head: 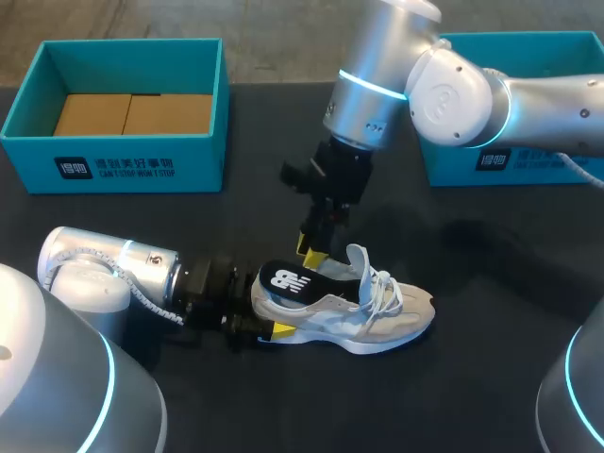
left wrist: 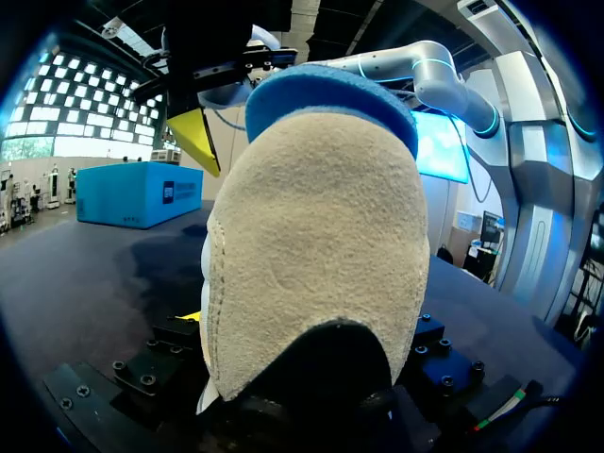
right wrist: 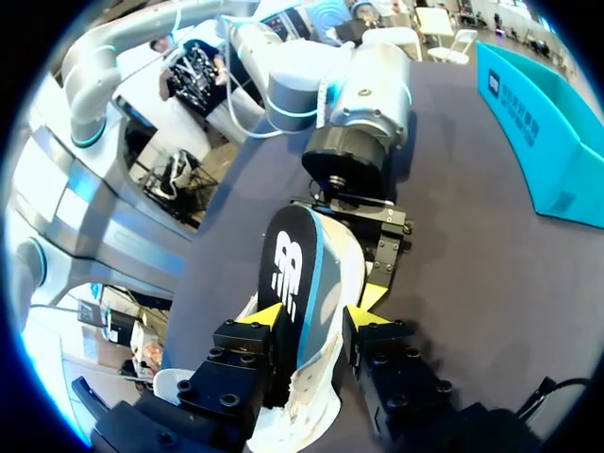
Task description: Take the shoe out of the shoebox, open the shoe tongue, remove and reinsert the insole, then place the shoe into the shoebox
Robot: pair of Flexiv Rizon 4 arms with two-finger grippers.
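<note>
Pinching insole (right wrist: 288,269) by its edges in right gripper (right wrist: 319,307), heel end up out of shoe (head: 377,316) just beneath; left gripper (head: 267,327) clamped on shoe heel ahead. Best slide insole toeward flat, no buckling. Shoebox (head: 113,165) well apart, beyond

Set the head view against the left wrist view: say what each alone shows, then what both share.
Head view only: the insole's black top with white logo, white laces, the teal shoebox holding brown cardboard. Left wrist view only: the insole's blue underside above the heel. Both: the beige-and-white suede sneaker, the right gripper, the other teal shoebox.
</note>
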